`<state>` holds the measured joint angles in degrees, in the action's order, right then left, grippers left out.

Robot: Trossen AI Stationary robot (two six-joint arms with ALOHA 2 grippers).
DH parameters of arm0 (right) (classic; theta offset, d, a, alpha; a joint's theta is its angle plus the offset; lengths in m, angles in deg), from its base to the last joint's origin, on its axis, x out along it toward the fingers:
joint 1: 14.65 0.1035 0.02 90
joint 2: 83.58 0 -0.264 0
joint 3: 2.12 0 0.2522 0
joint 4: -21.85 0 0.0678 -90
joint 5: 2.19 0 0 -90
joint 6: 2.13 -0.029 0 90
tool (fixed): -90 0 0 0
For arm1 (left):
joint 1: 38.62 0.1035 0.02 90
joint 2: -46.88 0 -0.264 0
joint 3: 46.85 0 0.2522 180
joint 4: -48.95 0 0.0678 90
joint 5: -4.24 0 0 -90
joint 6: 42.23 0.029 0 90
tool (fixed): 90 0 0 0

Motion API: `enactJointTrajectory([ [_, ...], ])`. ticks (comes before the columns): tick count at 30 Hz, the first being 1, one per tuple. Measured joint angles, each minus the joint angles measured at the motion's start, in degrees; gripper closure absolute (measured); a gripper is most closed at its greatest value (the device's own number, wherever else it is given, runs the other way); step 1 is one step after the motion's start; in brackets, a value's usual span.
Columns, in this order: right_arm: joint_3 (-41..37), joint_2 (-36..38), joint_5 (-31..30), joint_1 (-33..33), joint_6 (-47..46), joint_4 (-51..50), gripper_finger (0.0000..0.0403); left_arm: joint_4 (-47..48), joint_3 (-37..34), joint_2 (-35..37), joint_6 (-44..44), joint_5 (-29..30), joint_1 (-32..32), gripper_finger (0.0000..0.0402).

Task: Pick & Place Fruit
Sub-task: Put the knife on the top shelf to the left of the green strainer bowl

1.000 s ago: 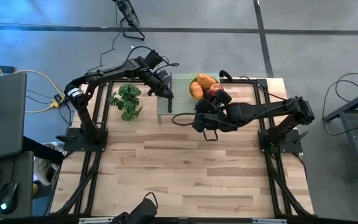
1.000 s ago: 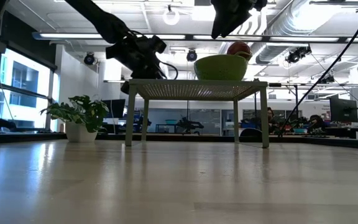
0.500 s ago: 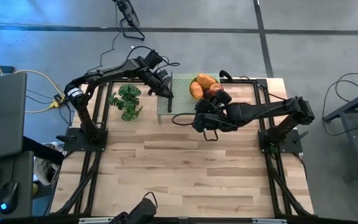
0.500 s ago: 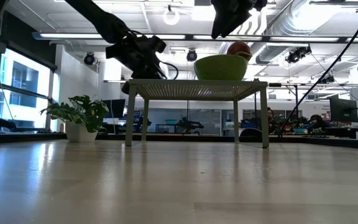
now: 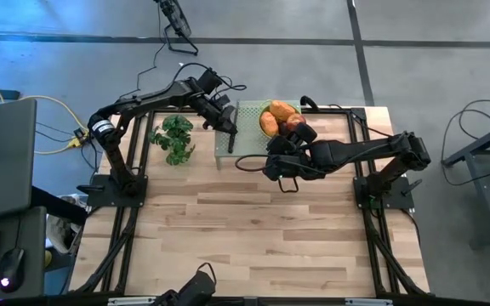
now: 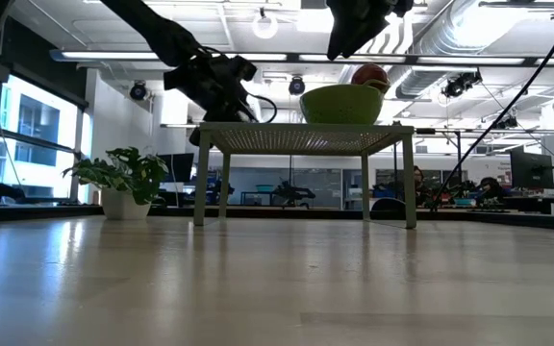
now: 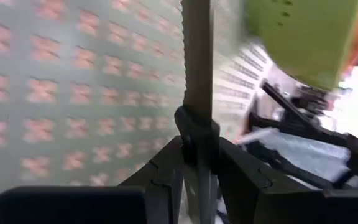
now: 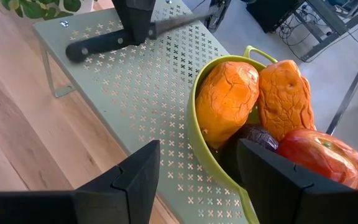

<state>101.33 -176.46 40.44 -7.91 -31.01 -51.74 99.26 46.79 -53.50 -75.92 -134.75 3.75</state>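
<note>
Holding two orange pieces (image 8: 232, 102), one apple (image 8: 316, 155): bowl (image 8: 213, 171).

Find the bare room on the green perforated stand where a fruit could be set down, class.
Free: the green stand surface between the knife and the green bowl. Crowded: the bowl end, heaped with fruit, and the knife's edge, where the left gripper grips it. The right gripper hovers open.

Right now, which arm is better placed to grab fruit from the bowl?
Right, probably. The right gripper has its fingers open at the green bowl, facing the orange fruit and the apple. The left gripper is shut on the knife.
</note>
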Motion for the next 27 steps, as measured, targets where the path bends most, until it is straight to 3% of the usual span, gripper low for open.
enactJointTrajectory([
  [11,0.00,0.00,0.02,0.00,0.15,-0.02,0.0197,-0.21,0.04,0.02,-2.47,0.85,0.00,0.0233],
  [18,0.00,0.00,1.09,0.00,0.18,-0.02,0.0197,-0.65,0.00,0.02,-6.58,-3.30,0.92,0.0235],
  [27,0.00,0.00,1.49,0.02,0.19,-0.26,0.0197,-3.95,0.02,1.32,1.52,-4.61,1.88,0.0255],
])
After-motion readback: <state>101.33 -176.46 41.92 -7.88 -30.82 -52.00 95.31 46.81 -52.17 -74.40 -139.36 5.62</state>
